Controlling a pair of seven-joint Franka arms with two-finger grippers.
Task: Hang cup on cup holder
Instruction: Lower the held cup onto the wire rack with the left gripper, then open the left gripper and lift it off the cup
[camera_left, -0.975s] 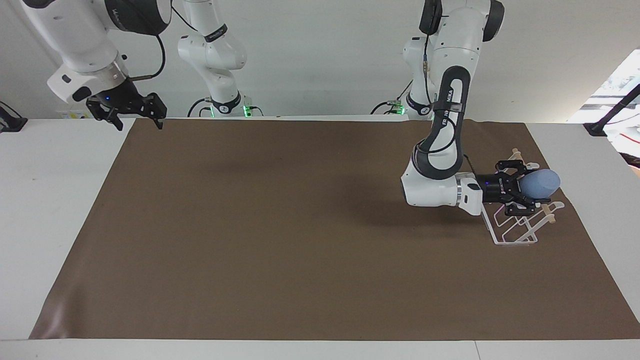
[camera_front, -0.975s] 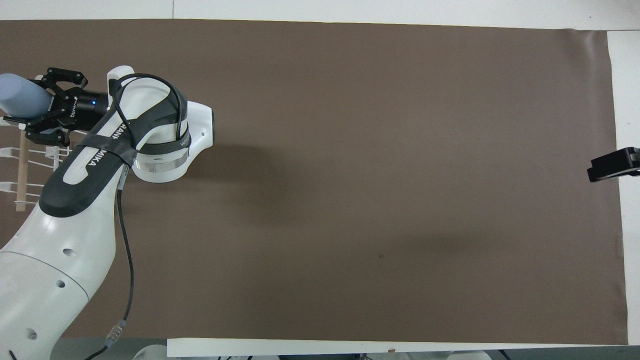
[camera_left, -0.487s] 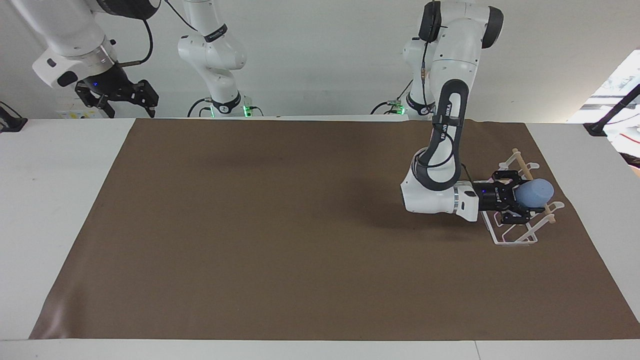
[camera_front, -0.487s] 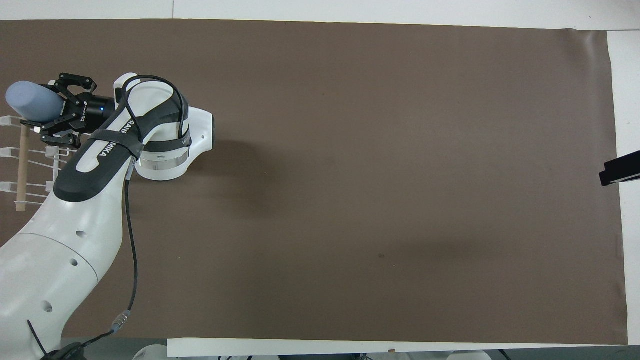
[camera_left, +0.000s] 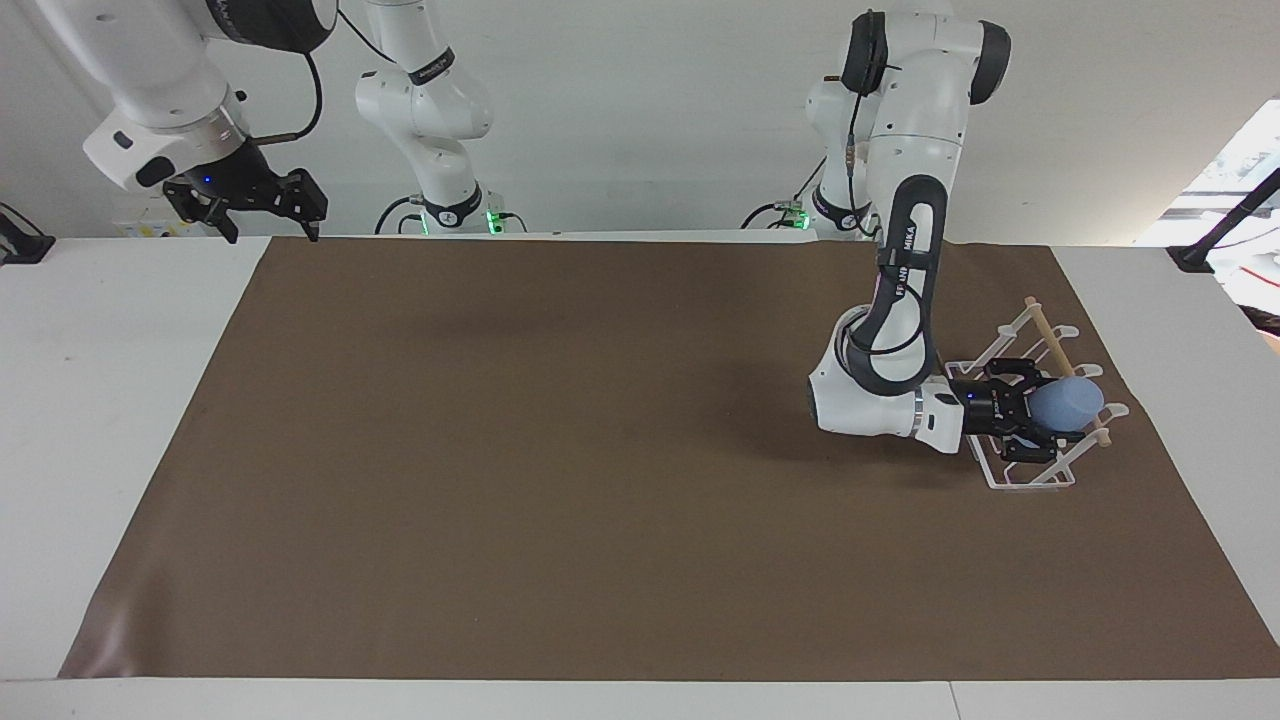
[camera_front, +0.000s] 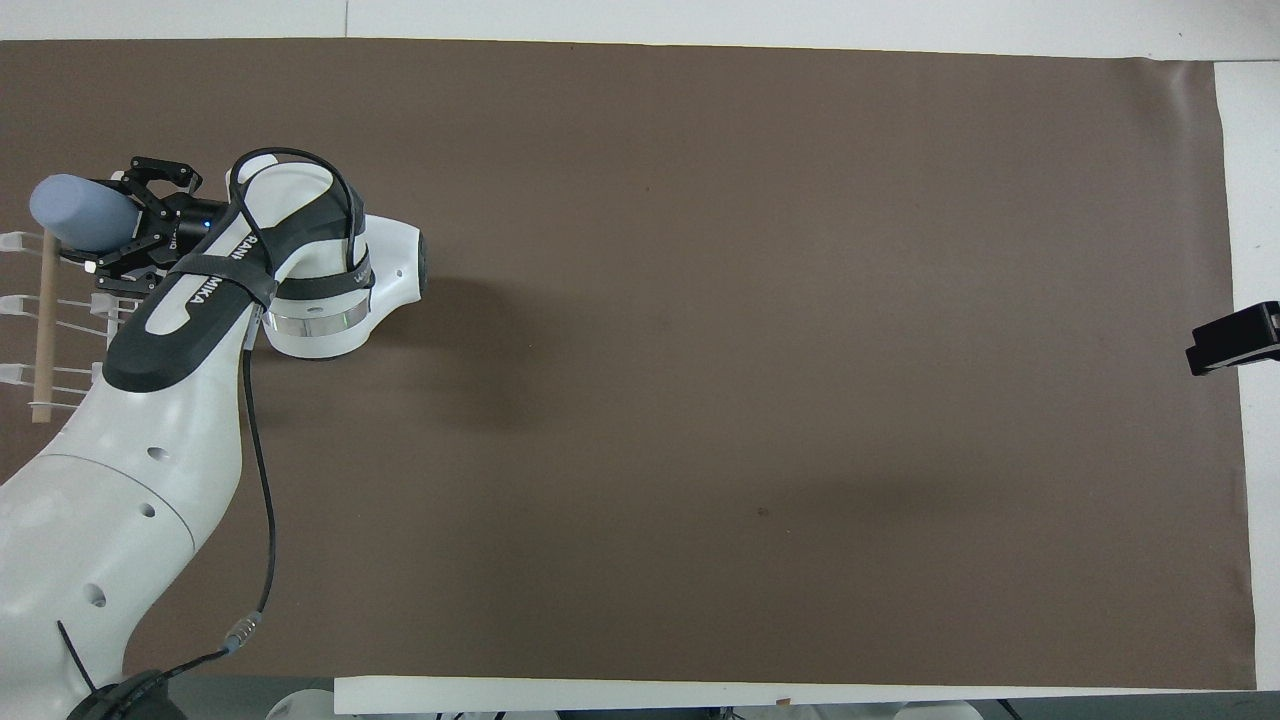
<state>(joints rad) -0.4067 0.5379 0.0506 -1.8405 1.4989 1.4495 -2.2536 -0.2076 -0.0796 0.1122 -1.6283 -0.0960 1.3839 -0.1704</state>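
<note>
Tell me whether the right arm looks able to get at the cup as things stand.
Probably not. The cup is gripped by the left gripper over the cup holder at the left arm's end of the table, while the right gripper waits raised at the right arm's end, with the whole brown mat between.

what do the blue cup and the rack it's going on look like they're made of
The cup, shut in the left gripper over the rack, looks like matte plastic: even light blue, no shine. The cup holder looks like white coated wire, going by its thin looped prongs, and its top rod has a pale tan, wood-like look. None of this is certain from here.
</note>
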